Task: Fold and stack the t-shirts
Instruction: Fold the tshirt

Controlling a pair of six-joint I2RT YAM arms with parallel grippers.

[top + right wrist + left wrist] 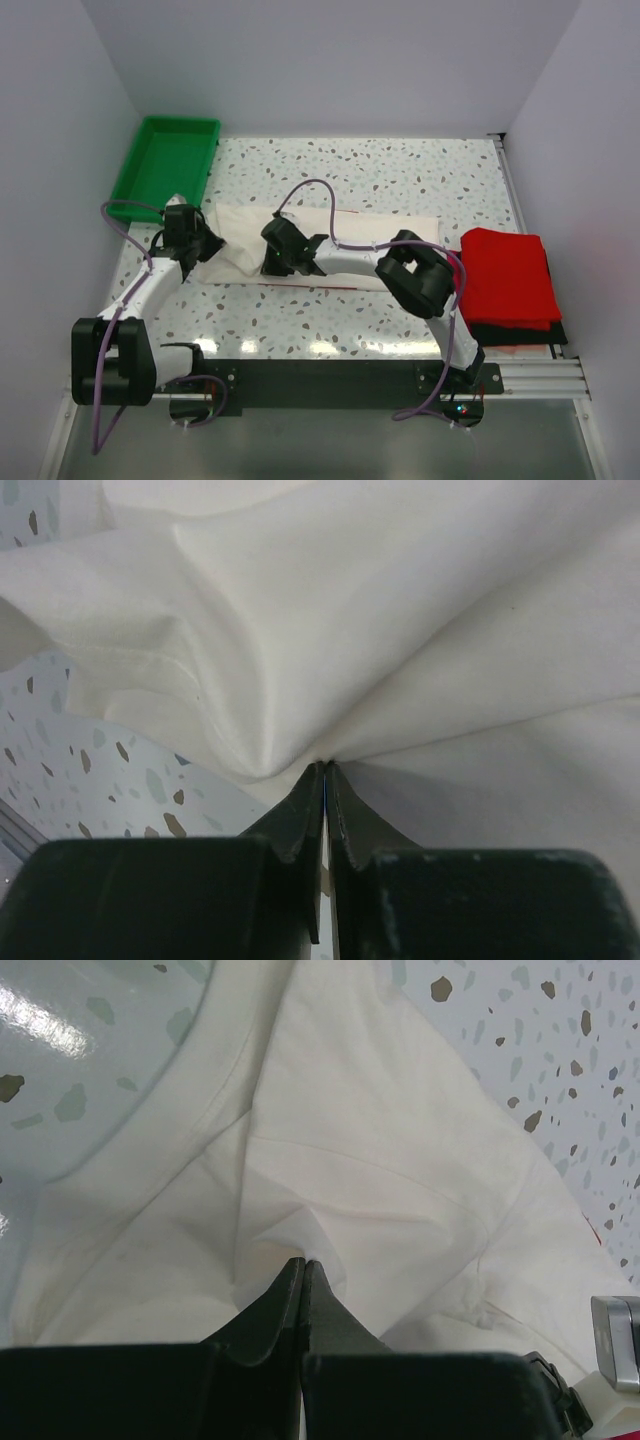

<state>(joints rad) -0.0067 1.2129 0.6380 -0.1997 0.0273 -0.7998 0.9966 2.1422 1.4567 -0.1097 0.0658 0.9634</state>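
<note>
While the left gripper [303, 1265] is pinching a fold of the off-white t-shirt [240, 225], the right gripper [325, 770] is clamping its cloth nearby. The shirt is lying across the middle of the table [380, 170], with folded red t-shirts [508, 275] sitting stacked at the right edge

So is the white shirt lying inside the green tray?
No, the white shirt lies spread out on the speckled table, beside the green tray and outside it.
</note>
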